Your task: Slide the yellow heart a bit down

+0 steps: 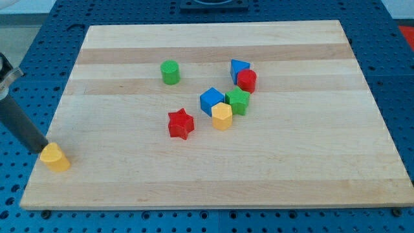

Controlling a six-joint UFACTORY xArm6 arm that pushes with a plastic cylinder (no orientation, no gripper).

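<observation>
My tip (43,150) touches the upper left side of the yellow heart (55,158), which sits at the surface's (291,168) left edge near the bottom-left corner. I carry no jaws, only a rod. Well apart, near the centre, cluster a red star (181,123), yellow hexagon (222,116), blue cube (211,100) and green star (238,101).
</observation>
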